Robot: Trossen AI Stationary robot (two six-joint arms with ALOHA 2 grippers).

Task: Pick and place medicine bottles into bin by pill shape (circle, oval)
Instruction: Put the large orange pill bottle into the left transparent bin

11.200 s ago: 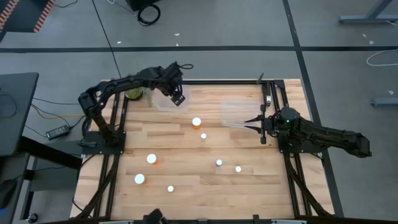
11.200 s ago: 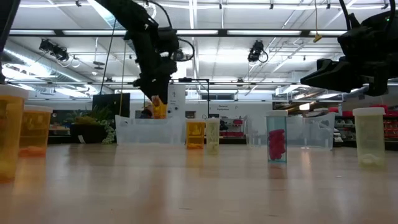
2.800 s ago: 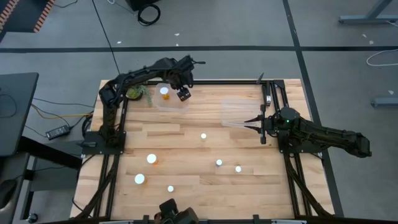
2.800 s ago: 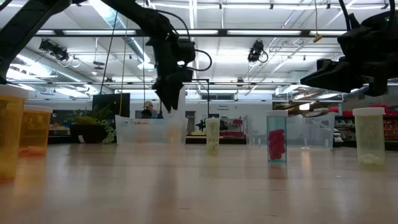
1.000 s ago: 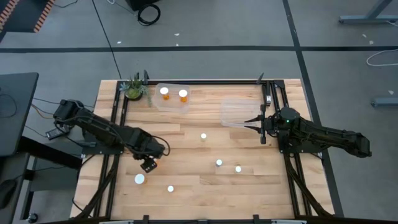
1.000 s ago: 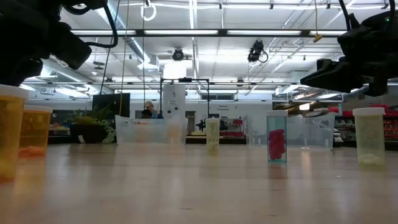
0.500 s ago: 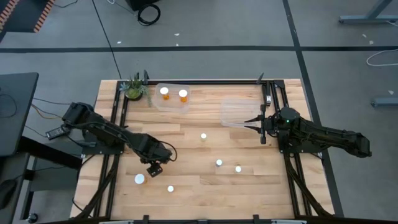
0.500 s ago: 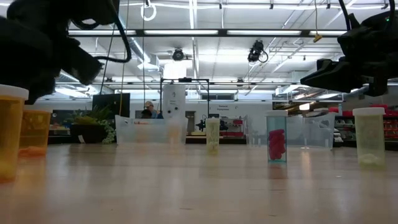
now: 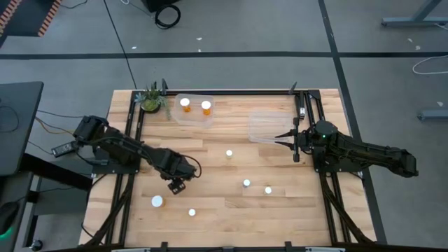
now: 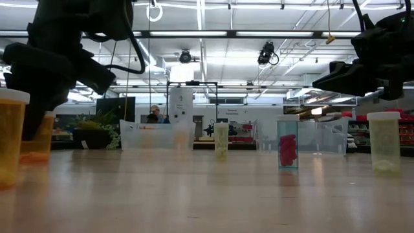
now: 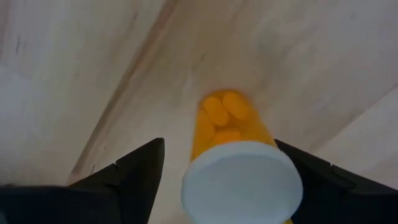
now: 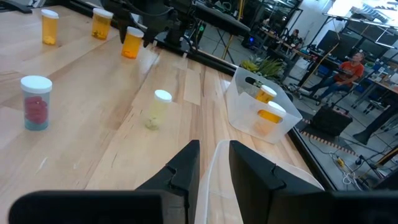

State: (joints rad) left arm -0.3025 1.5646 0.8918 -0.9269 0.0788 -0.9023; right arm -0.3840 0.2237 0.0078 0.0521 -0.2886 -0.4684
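Observation:
My left gripper is open and points down over an orange medicine bottle with a white cap that stands on the table at the near left. One finger is on either side of the bottle; whether they touch it I cannot tell. The high view hides this bottle; the low view shows it behind the gripper. Several more bottles stand on the table, such as. Two orange bottles stand in the far-left clear bin. My right gripper waits, slightly open and empty, by the right clear bin.
A small potted plant stands at the far left corner beside the left bin. Black frame rails run along the table's left and right sides. Bare wood lies between the bottles in the middle of the table.
My left gripper has gone toward the table's near edge and come down over the orange bottle at the near left, so its fingers now stand on either side of the cap. The bottle has stayed upright in place.

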